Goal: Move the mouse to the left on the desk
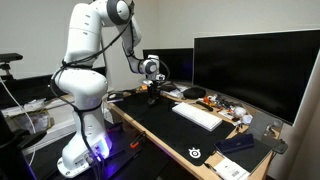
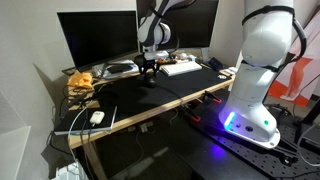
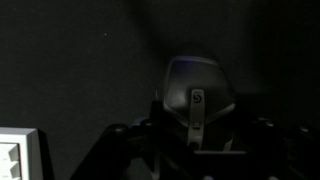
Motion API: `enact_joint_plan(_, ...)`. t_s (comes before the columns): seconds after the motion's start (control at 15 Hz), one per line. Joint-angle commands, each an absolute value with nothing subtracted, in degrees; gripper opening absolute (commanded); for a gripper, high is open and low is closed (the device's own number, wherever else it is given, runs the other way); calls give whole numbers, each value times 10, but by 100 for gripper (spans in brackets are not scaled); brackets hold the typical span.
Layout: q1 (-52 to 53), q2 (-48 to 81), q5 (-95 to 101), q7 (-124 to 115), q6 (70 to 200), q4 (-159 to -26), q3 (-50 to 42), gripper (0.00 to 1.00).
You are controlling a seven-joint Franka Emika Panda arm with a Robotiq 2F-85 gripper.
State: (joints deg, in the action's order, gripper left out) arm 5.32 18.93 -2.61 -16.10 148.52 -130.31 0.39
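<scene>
One mouse [image 3: 197,95], small, black, rounded, seen against the black mat of the desk [image 1: 165,128]; position: at the gripper [image 3: 195,150] in the wrist view, centred between its dark fingers, long axis running straight away from the camera. Gripper state: cannot tell whether spread or closed on the mouse; the fingers are too dark, and contact with the mouse cannot be made out. In both exterior views the gripper [image 1: 150,88] hangs low over the far end of the mat, the white keyboard [image 1: 197,116] lying near. Judgement: cannot tell whether the mouse is already grasped, or whether it is off the mat.
</scene>
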Motion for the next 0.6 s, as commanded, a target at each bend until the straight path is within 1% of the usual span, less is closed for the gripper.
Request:
enact_joint_plan(0.0, 66, 209, 3, -193, 1498, -1291, -20, 47)
enact_joint_plan(0.53, 62, 225, -2, -182, 1474, -1275, -21, 47)
